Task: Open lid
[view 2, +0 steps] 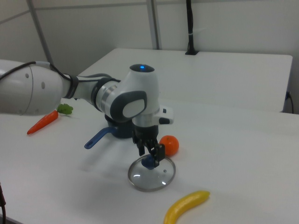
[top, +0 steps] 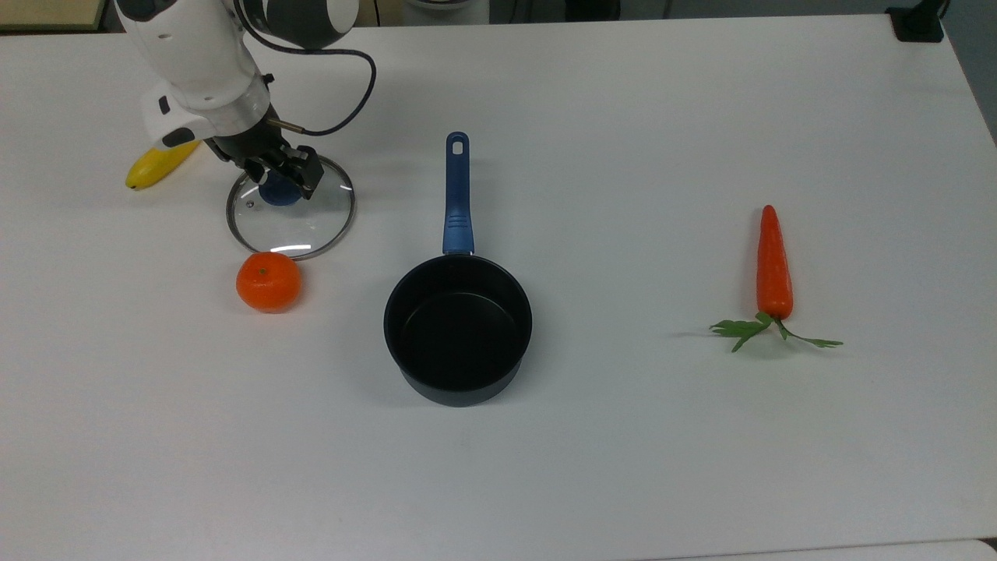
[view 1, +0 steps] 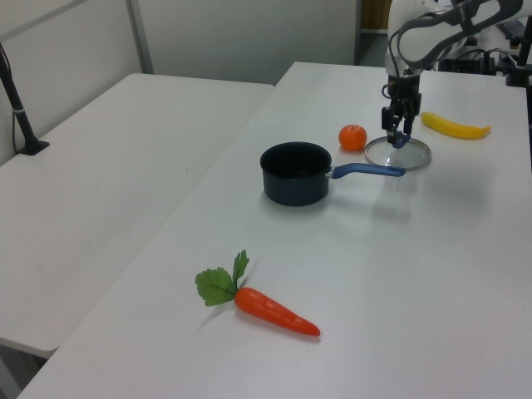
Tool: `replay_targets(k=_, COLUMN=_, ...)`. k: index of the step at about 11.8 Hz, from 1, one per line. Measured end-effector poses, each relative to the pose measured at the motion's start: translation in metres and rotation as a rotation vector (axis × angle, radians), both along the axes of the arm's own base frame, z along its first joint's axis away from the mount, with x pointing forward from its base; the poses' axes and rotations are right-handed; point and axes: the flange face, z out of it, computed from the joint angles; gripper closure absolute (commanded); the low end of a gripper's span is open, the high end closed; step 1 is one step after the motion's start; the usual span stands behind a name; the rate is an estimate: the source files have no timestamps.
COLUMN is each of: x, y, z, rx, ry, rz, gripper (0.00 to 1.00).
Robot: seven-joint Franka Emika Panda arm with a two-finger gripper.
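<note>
Lid (top: 292,218) already off the saucepan (top: 458,327), lying flat on the table (top: 623,117) near the top view's far left corner, between the banana (top: 160,162) and the orange (top: 268,281), close beside both. Saucepan open and empty at mid-table, handle pointing toward the top view's far edge. Gripper (top: 282,178) directly over the blue knob (view 2: 149,162), fingers down on either side of it with a wide gap between them; knob let go, fingers still opening.

Judged as the tail end of the job: lid put down, release in hand. Next move calls for finishing spreading the fingers clear of the knob, then lifting straight up, so as not to drag the lid into the orange or banana. Carrot (top: 773,265) well apart, toward the top view's right edge, no concern.
</note>
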Motion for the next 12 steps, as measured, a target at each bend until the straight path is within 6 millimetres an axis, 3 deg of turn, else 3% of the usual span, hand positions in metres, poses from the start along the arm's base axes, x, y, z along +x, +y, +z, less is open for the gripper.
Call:
replay_targets(k=2, x=0.007, y=0.001, z=0.04, rx=-0.006, ry=-0.036, rz=0.009, gripper=0.0)
replay_targets(k=4, x=0.004, y=0.018, z=0.106, rx=0.003, ry=-0.059, rz=0.041, gripper=0.0)
replay_targets(k=7, x=-0.016, y=0.079, z=0.177, rx=0.013, ry=-0.025, rz=0.155, gripper=0.0)
replay_targets(k=10, x=-0.036, y=0.134, z=0.196, rx=0.018, ry=0.067, rz=0.258, gripper=0.0)
replay_targets(k=12, x=-0.041, y=0.15, z=0.203, rx=0.02, ry=0.09, rz=0.289, gripper=0.0)
